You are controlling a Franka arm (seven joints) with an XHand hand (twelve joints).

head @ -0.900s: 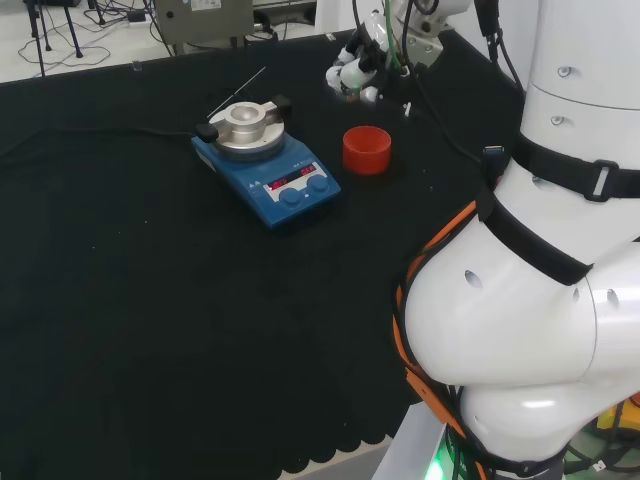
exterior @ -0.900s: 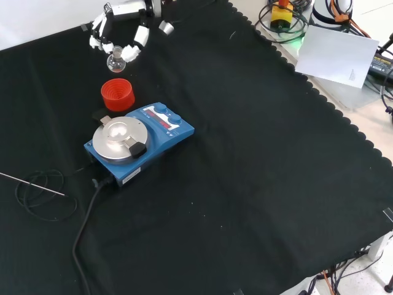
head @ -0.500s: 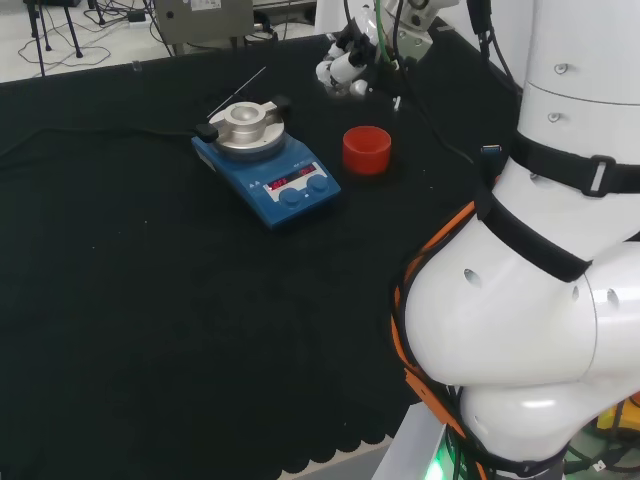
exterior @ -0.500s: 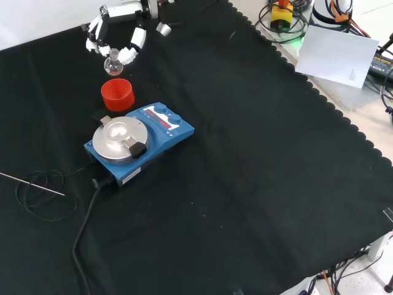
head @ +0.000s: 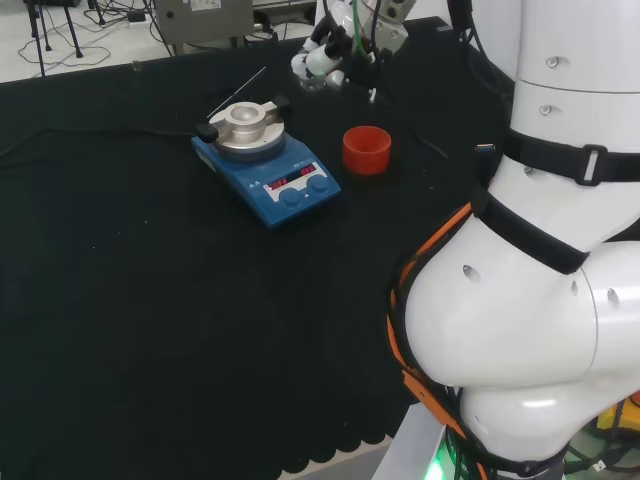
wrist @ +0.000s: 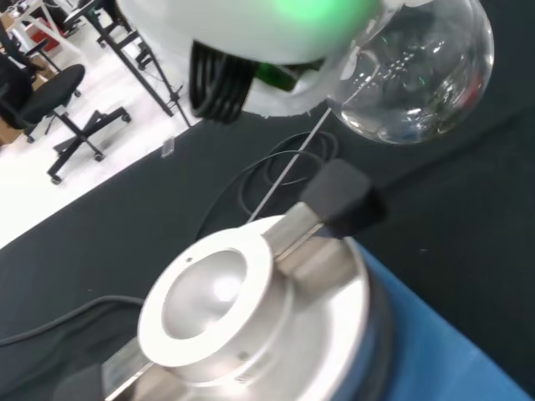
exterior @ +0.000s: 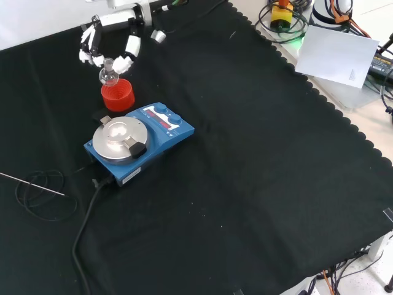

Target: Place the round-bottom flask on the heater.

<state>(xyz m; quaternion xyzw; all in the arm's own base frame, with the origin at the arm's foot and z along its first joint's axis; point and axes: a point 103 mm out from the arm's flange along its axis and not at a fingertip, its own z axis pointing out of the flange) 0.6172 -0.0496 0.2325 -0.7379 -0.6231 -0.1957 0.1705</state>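
Front view showed the robot hand (exterior: 110, 46) pinching the round-bottom flask (exterior: 108, 75) above the red stand (exterior: 117, 95); it needed centring over the heater (exterior: 136, 141) bowl near the worktop's (exterior: 258, 184) far edge before lowering.

The hand (exterior: 112, 38) holds the flask (exterior: 108, 74) above the red stand (exterior: 117, 96), beside the heater (exterior: 136, 142).

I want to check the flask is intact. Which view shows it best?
The wrist view: the round-bottom flask is close and large, its clear bulb showing. In the front view it is small, held by the hand above the red stand. The head view barely shows it.
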